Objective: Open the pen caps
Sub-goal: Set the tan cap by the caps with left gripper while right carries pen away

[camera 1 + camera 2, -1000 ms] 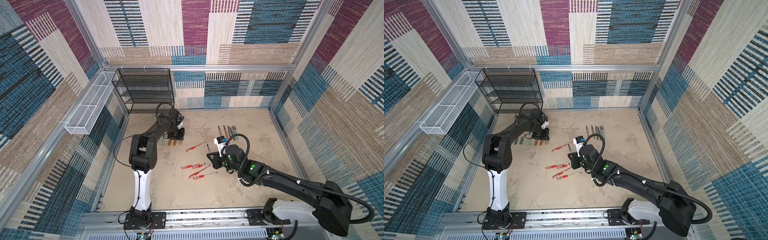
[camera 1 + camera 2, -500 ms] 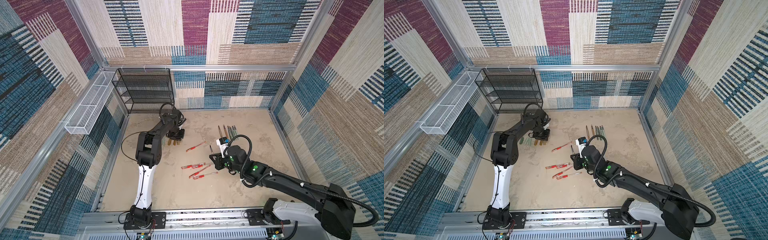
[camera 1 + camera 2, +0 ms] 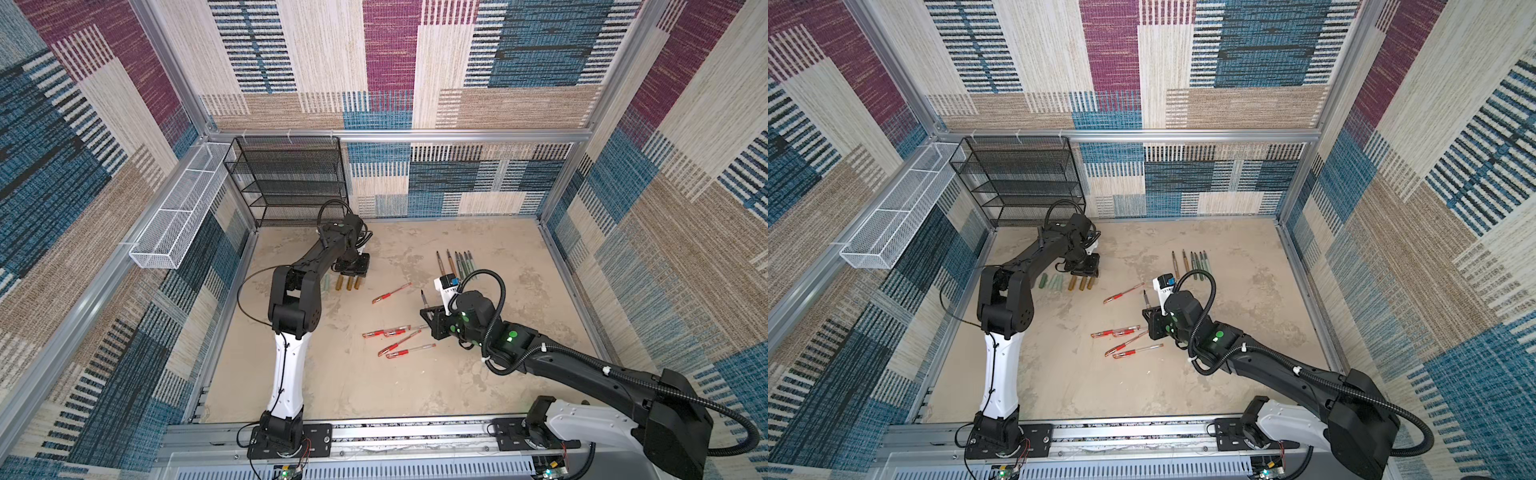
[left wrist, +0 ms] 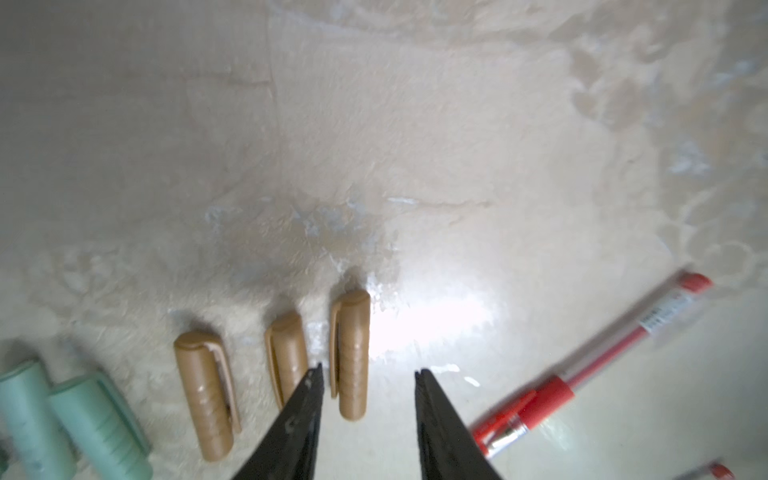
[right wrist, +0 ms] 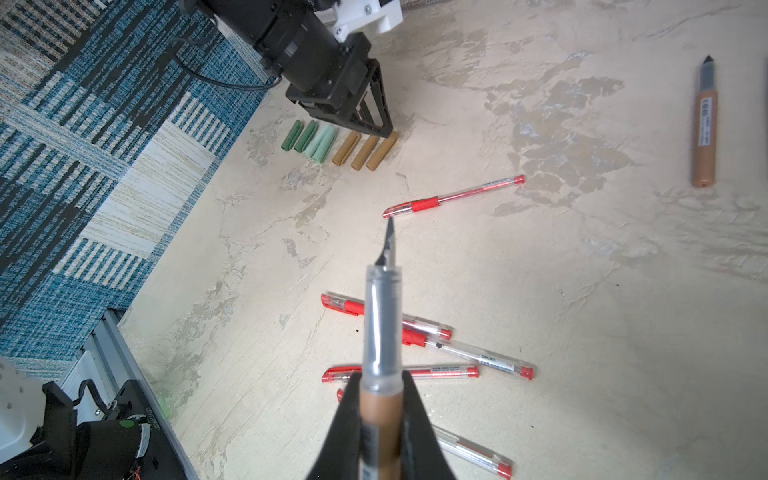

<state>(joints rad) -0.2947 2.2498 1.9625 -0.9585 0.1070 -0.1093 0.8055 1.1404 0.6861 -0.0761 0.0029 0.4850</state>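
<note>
Surface: mottled beige tabletop (image 3: pixel 332 386), fabric-walled cell.
Left gripper (image 4: pixel 368 370): jaws apart, straddling gold cap (image 4: pixel 351 357), not pinching it.
Cap row (image 3: pixel 1082 283): green and gold, left of centre in a top view.
Right gripper (image 5: pixel 381 378): clamped on uncapped brown pen (image 5: pixel 380 316).
Tip: lift left straight up, don't nudge the row; red pens (image 3: pixel 386 333) still capped.

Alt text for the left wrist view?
Left gripper, jaws open, above a beige table, a gold pen cap lying free between them. Two more gold caps and two mint-green caps lie in a row beside it; a red pen lies on the other side.
</note>
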